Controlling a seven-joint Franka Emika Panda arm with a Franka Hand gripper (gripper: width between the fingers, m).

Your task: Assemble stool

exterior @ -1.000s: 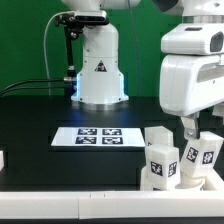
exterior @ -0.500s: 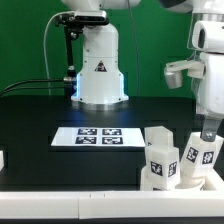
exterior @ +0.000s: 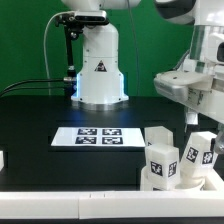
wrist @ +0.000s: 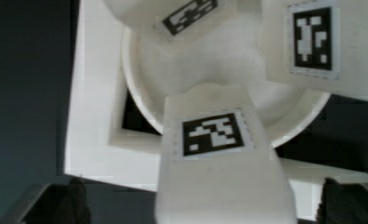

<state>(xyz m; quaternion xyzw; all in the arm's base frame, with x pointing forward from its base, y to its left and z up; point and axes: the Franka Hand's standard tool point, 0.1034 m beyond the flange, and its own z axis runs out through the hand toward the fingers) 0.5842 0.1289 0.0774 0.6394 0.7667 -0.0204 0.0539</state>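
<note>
The white stool stands at the exterior view's lower right, its round seat point(exterior: 186, 183) flat on the table with tagged legs pointing up. One leg point(exterior: 162, 156) is nearer the exterior view's left and another leg point(exterior: 201, 152) is to its right. My gripper point(exterior: 192, 118) hangs just above the right leg, clear of it. In the wrist view the seat point(wrist: 136, 90) lies below. A tagged leg point(wrist: 209, 140) rises between my dark fingers point(wrist: 65, 205), with gaps on both sides. The gripper point(wrist: 207, 206) is open and holds nothing.
The marker board point(exterior: 100, 137) lies mid-table. The white robot base point(exterior: 98, 70) stands behind it with a black cable running to the exterior view's left. A small white part point(exterior: 2, 158) sits at the left edge. The table's white front rim point(exterior: 70, 198) runs along the bottom.
My arm has come down a little toward the stool's right leg and the wrist has turned. The fingers are now above the right leg. The stool has stayed in place.
</note>
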